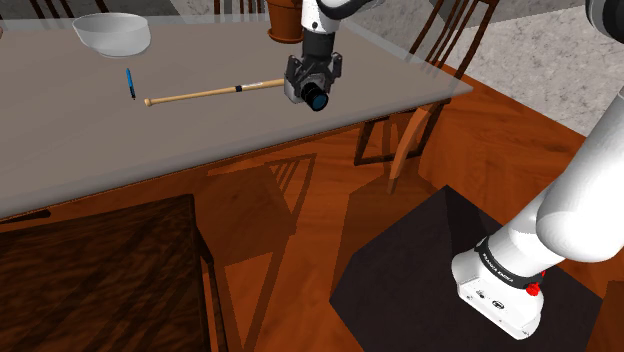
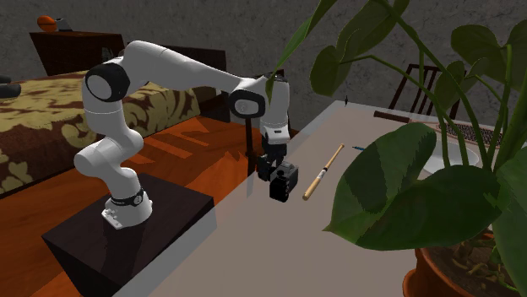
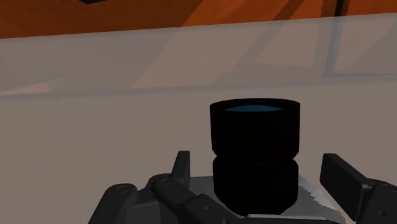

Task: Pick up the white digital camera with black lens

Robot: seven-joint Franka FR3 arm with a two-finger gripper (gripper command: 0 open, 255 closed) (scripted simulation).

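Clamping gripper [image 1: 313,68] on camera [image 1: 308,87], fingers [image 3: 182,167] pressing against grey body on either side of black lens [image 3: 254,149]. Holding camera tilted over surface [image 1: 60,150], lens pointing down toward shoulder view's lower right. Cannot tell whether resting on surface or just clear of it. Sitting just beside one end of bat [image 1: 205,93], near surface edge closest to stand. Lying near bat's other end, blue pen [image 1: 131,83]. Standing farther back, bowl [image 1: 112,33], well apart from camera.
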